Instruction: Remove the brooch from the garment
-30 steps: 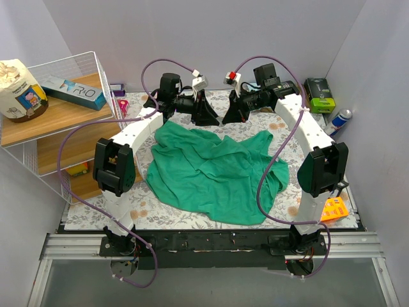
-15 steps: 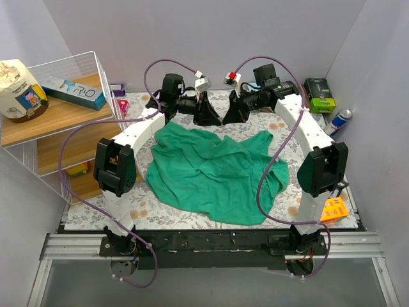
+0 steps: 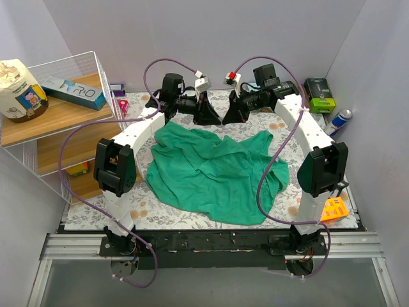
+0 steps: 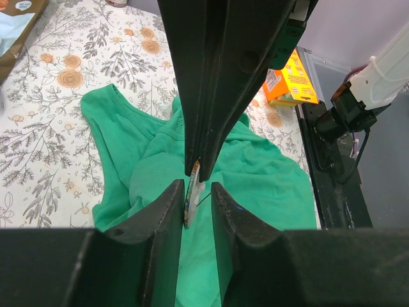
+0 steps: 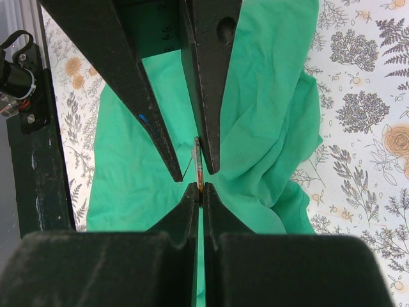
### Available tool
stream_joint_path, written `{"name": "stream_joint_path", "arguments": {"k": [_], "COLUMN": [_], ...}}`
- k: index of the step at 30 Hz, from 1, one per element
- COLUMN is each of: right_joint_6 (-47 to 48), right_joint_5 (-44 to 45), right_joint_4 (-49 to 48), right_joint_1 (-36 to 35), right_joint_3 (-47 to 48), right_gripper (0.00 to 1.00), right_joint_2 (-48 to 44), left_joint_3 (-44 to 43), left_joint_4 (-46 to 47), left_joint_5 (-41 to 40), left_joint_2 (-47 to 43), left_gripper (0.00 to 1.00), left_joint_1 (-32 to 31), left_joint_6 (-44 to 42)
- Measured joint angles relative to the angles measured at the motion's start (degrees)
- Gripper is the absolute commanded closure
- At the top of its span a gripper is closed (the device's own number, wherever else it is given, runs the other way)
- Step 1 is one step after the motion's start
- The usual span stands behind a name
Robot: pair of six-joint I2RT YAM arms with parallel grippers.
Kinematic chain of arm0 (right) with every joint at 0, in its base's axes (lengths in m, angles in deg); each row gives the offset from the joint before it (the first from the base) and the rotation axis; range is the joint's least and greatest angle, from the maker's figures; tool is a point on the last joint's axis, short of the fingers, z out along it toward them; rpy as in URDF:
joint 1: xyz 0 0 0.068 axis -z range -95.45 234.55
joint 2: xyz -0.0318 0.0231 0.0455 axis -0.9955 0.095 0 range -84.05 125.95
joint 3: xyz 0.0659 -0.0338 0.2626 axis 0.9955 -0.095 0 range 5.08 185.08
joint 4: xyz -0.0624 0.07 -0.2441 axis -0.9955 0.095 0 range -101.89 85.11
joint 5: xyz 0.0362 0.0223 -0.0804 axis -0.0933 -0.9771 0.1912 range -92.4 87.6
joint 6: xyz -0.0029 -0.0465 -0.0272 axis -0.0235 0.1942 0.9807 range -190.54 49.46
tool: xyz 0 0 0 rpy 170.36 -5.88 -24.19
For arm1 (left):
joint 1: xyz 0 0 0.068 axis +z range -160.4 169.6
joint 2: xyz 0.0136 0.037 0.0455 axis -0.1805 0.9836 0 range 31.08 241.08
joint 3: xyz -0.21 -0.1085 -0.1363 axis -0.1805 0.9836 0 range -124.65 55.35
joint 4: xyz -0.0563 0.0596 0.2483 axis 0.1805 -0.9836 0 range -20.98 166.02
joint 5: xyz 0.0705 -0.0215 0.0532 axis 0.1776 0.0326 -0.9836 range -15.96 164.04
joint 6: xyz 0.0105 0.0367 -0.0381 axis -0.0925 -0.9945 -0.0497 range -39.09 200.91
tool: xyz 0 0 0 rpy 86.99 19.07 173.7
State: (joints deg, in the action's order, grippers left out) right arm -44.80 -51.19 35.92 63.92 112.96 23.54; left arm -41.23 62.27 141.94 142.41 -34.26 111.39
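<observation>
At top centre, the right gripper has its jaws clamped on the brooch, holding it clear of the shirt. The left gripper has its jaws apart around it, probably for a handover.

Pale lilac-grey walls enclose a desk covered in a floral print. At the upper left stands a white wire rack with wooden shelves. The light is soft and even. A metal rail runs along the bottom.
</observation>
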Motion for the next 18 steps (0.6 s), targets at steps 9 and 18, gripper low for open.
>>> {"name": "stream_joint_path", "arguments": {"k": [9, 18], "right_joint_6": [-0.04, -0.04], "right_joint_5": [0.04, 0.66], "right_joint_4": [0.00, 0.04], "right_joint_1": [0.00, 0.00], "right_joint_3": [0.00, -0.09], "right_gripper": [0.99, 0.99], "right_joint_2": [0.00, 0.00], "left_joint_3": [-0.68, -0.90], "left_joint_4": [-0.68, -1.31], "left_joint_5": [-0.66, -1.33], "left_joint_2": [0.46, 0.72], "left_gripper": [0.86, 0.88], "left_joint_1": [0.00, -0.35], "left_joint_6": [-0.94, -2.73]}}
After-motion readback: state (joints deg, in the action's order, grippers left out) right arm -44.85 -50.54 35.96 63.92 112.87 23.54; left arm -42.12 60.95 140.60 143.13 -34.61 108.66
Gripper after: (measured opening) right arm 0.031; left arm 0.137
